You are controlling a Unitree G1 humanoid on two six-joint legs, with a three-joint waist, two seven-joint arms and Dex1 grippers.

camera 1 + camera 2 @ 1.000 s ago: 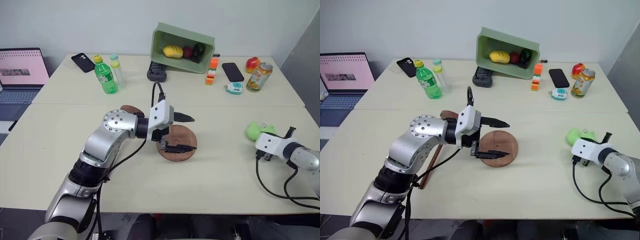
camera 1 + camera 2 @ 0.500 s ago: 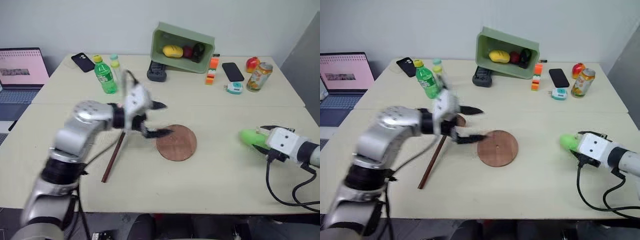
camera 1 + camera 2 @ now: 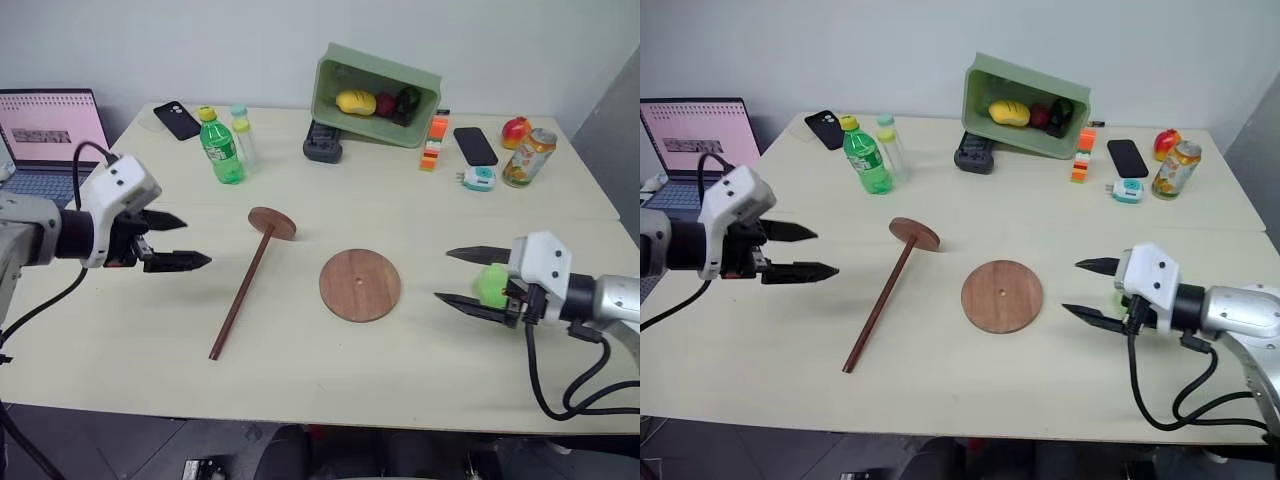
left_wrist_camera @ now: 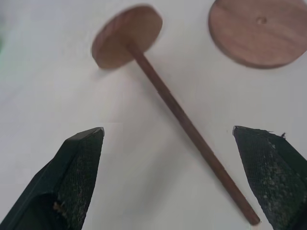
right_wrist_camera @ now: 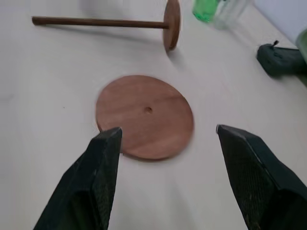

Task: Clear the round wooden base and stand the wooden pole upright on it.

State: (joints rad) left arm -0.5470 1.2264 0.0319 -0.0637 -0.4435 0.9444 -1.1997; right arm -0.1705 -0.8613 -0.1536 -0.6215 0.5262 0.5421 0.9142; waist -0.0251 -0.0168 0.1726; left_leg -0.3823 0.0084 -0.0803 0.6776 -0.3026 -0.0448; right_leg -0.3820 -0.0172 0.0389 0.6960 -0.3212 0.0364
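**Left eye view: base bare, pole flat on the table, both grippers empty**

Left eye view puts the round wooden base (image 3: pixel 360 285) flat near the table's middle, nothing on it, centre hole visible. Clearing step looks done, judged from the bare top.

The wooden pole (image 3: pixel 243 294) lies on its side just left of the base, not touching it. Its end disc (image 3: pixel 272 222) sits at the far end, tilted on its rim; the thin free end points toward the near table edge.

Left gripper (image 3: pixel 178 241) hovers well left of the pole, fingers wide apart, holding nothing. Left wrist view has the rod running between the two fingertips (image 4: pixel 79 153) but further off, no contact.

Right gripper (image 3: pixel 460 276) sits right of the base, fingers spread, tips aimed at the base. A green object (image 3: pixel 491 284) shows by the gripper body between the finger roots; it is lying on the table behind.

Further out along the back: green bottle (image 3: pixel 220 148), clear bottle (image 3: pixel 242 135), green bin (image 3: pixel 378 85), two phones, a can (image 3: pixel 528 156), a laptop (image 3: pixel 45 140) at far left.

Risks from here, as judgement:
- Rod is thin and round; a pinch off its axis likely rolls it away.
- Grabbing near the free end leaves the heavy disc end swinging, could knock the base.
- Small disc on flat base: any tilt at release and it topples.
- Right gripper close to the base could nudge it.
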